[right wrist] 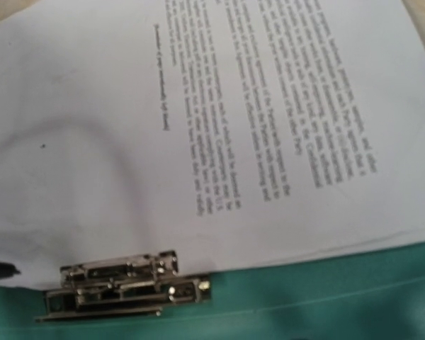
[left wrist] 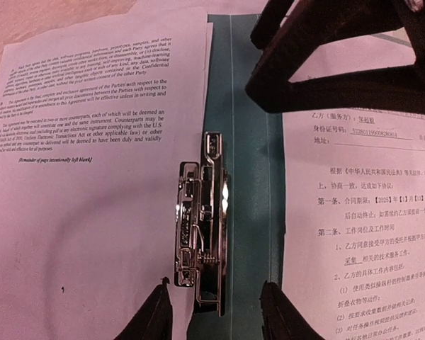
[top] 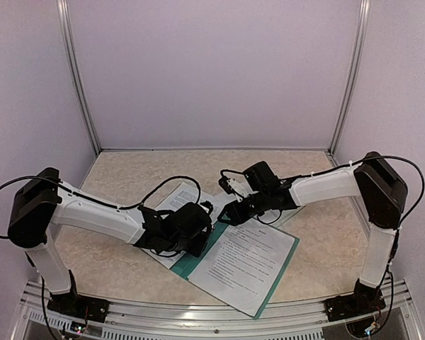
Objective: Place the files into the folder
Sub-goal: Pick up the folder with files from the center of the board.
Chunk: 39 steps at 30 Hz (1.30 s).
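Note:
The dark teal folder [top: 196,261] lies open on the table with its silver clip [left wrist: 202,227] along the spine. One of the files, a white sheet with English text [left wrist: 92,142], rests on the left leaf. Another with Chinese text [left wrist: 361,212] rests on the right leaf. My left gripper [left wrist: 219,319] hovers open just above the spine, its fingertips either side of the clip's near end, touching nothing. My right gripper [top: 230,211] hangs over the far end of the spine; its fingers do not show in its own view, which looks down on the sheet [right wrist: 198,106], clip [right wrist: 120,283] and folder [right wrist: 326,297].
The folder sits at an angle in the middle of the beige table [top: 127,177]. Purple walls with metal corner posts [top: 78,78] enclose the back and sides. Both arms meet closely over the folder's spine, and the right gripper [left wrist: 326,64] looms dark in the left wrist view.

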Motion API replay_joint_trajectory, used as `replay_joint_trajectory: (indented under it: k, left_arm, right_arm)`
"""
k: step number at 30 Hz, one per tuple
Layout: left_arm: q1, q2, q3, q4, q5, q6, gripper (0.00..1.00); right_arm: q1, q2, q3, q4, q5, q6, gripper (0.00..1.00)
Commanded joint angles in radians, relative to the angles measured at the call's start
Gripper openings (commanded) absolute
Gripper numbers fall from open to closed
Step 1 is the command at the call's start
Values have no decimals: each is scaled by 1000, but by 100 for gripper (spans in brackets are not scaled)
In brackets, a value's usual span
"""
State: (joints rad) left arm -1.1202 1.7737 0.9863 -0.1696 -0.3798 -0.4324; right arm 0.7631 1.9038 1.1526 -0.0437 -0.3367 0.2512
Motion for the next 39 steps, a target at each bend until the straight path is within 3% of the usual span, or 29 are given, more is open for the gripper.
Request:
replay_joint_trajectory:
  k: [1, 5, 9, 15, 20, 27, 31, 39]
  left_arm:
    - [-1, -55, 20, -19, -12, 7, 45]
    - [23, -121, 9, -54, 1, -34, 57]
    - [67, -197, 21, -175, 46, -121, 78]
    - [116, -286, 33, -289, 219, -150, 82]
    - [38, -384, -1, -367, 329, -43, 81]
    - [-94, -366, 81, -538, 412, 122, 83]
    - [-209, -298, 80, -517, 332, 325, 85]
    - [-267, -152, 98, -479, 337, 595, 85]
  right_arm:
    - [2, -56, -32, -2, 13, 0, 47]
    - [5, -142, -100, -25, 94, 8, 50]
    - [11, -311, -235, -47, 207, 65, 63]
    - [19, -600, -484, -104, 371, 253, 77]
    - [12, -652, -541, -209, 441, 327, 80]
    - [-127, -567, -553, -154, 274, 231, 83]
    - [-213, -486, -532, -115, 134, 149, 83]
    - [-288, -368, -490, -86, -46, 31, 82]
